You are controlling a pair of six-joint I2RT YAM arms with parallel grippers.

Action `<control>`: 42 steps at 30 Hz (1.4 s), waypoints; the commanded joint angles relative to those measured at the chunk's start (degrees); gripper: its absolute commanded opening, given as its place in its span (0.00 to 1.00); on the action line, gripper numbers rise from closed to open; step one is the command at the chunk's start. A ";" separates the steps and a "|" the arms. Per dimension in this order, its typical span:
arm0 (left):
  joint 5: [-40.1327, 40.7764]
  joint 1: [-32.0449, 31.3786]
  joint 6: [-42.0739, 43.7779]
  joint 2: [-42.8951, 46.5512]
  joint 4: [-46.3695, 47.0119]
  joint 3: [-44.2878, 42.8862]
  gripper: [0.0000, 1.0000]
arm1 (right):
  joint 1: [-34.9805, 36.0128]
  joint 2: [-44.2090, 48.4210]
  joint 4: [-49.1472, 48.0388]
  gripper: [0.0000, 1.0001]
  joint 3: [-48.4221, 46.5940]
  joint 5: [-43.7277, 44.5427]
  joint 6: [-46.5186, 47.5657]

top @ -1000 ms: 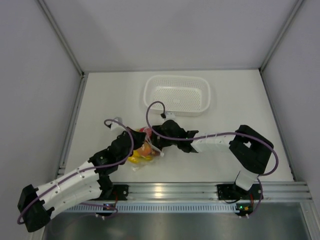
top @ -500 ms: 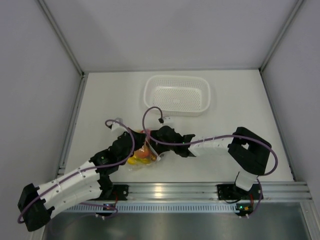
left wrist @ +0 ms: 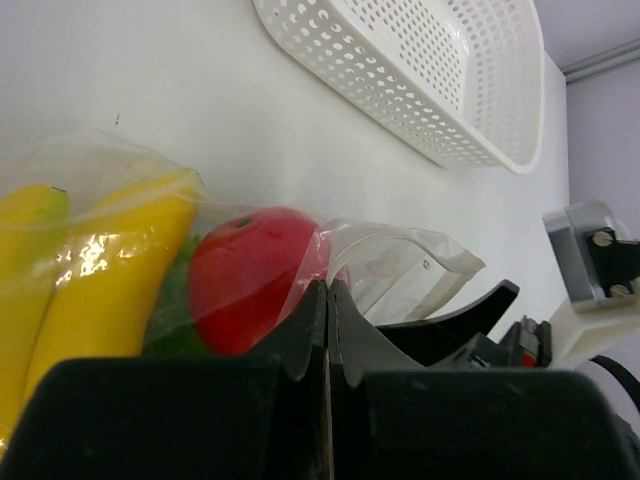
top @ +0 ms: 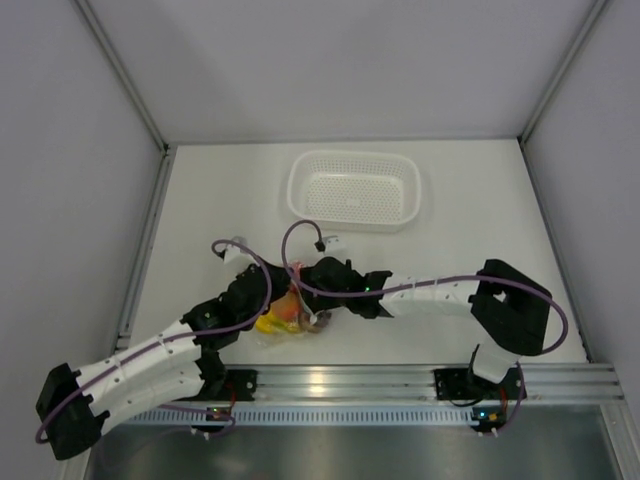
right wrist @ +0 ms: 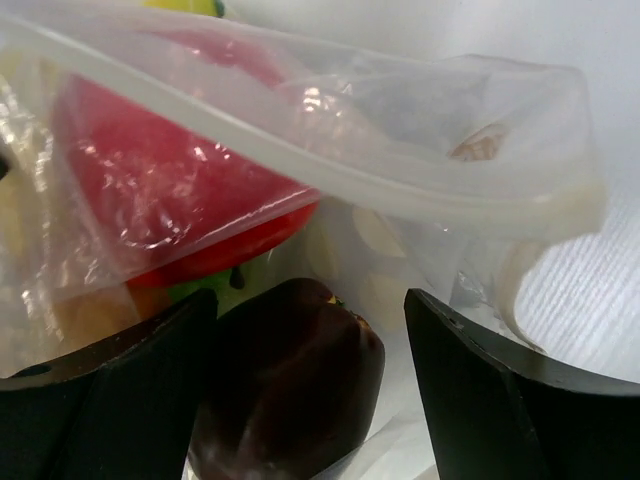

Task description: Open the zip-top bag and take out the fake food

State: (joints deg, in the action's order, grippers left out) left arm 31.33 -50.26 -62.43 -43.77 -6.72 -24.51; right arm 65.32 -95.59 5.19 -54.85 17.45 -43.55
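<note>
Food removal is under way: the left gripper is clenched on the bag lying on the table, the right gripper, jaws spread, straddles the maroon fruit at its mouth, and next it should close gently and withdraw.

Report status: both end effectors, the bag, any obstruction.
Left end effector shut on zip-top bag edge. Right end effector open, straddling dark maroon fruit at bag mouth. No obstruction seen.
</note>
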 commanded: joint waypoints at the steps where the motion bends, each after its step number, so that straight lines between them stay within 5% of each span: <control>1: 3.38 -0.54 0.91 -0.35 2.06 -1.15 0.00 | 1.74 5.23 5.27 0.76 -1.40 -1.80 1.10; 15: 7.34 -4.67 -0.41 -3.25 2.15 -2.47 0.00 | 2.09 0.86 1.32 0.87 2.47 -14.11 -0.66; 20: 7.43 -5.29 -0.06 -2.64 2.06 -2.65 0.00 | 3.32 -2.75 2.19 0.86 2.03 -10.87 -1.19; 26: 7.16 -5.37 0.47 -2.29 2.06 -2.47 0.00 | 4.29 -4.34 4.48 0.79 1.24 -1.11 -1.89; 32: 7.51 -5.37 1.70 -2.90 1.89 -2.56 0.00 | 5.52 -1.18 8.16 0.59 -1.57 5.04 0.92; 42: 6.46 -5.37 2.67 -2.81 1.89 -2.82 0.00 | 6.93 11.72 13.09 0.56 -2.28 6.98 3.73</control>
State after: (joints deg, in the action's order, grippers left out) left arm 36.73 -55.68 -60.73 -46.76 -6.98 -25.28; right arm 71.22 -90.37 16.08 -55.24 22.44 -41.95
